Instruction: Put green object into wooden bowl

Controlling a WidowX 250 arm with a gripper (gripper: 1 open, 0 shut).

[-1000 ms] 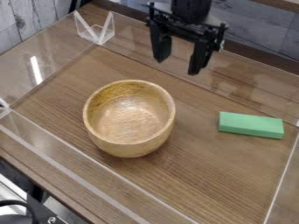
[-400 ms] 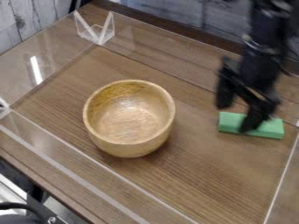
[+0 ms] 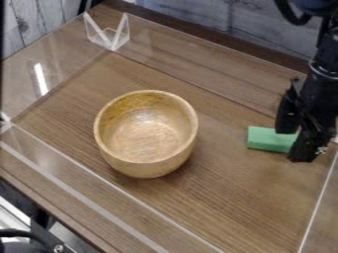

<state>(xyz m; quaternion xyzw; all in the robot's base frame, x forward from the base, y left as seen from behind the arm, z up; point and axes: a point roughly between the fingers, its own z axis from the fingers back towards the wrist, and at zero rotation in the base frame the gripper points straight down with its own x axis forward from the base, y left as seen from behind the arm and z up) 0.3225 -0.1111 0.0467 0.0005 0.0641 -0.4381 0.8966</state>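
Hanging at the right edge of the frame, the black gripper (image 3: 302,138) points straight down over the right end of the green object (image 3: 268,138), its fingers spread wide apart and holding nothing; one finger (image 3: 287,115) shows toward the block's far side, another (image 3: 305,148) reaches down at its near right end, and whether either touches the block cannot be told. The green object lies flat on the wooden table (image 3: 199,203) at right of centre, its right part hidden behind the gripper. The wooden bowl (image 3: 145,131) sits upright left of centre, well apart from the block, with only bare grain showing inside. A clear wall (image 3: 79,203) runs along the table's near edge.
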